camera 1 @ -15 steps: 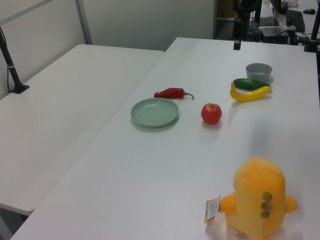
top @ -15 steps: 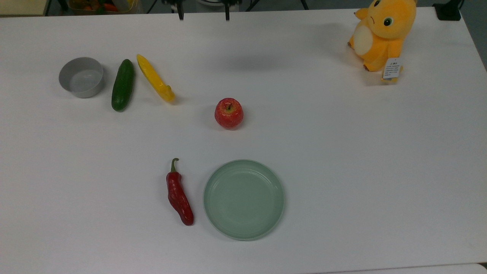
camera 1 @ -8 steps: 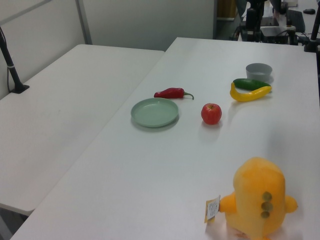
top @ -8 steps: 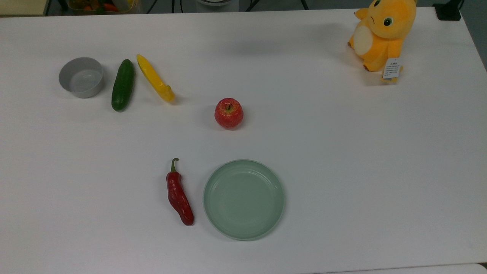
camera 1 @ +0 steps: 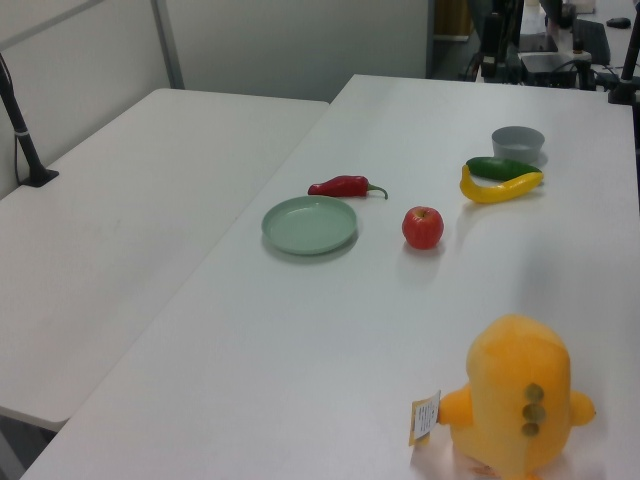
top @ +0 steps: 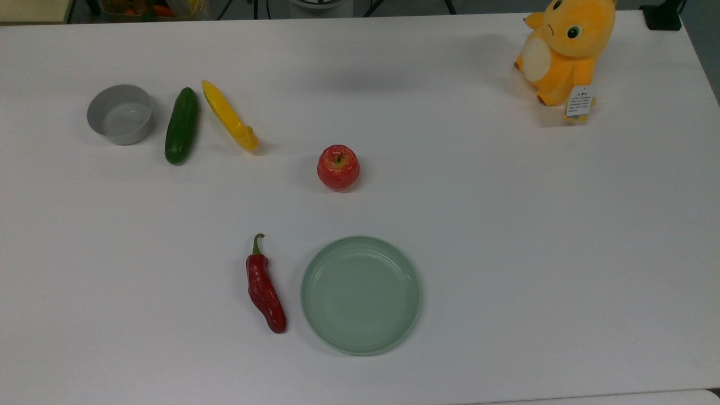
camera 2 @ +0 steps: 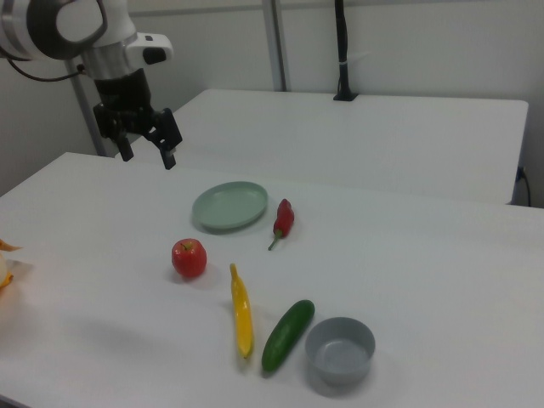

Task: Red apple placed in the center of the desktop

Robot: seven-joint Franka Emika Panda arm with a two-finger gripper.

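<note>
One tabletop (top: 506,236) carries everything, and the red apple (top: 338,167) sits alone near the middle of the top view's frame, resting free on the white surface. I judge the placing done, with nothing left except parking the arm. My end effector (camera 2: 146,150) hangs in the upper left of the right view, well apart from the fruit, fingers spread and holding nothing. By size I count one orange plush toy (top: 564,50), one pale green plate (top: 360,295), one grey bowl (top: 120,113), one cucumber (top: 181,125), one yellow pepper (top: 229,116), one red chili (top: 265,288), one apple.
</note>
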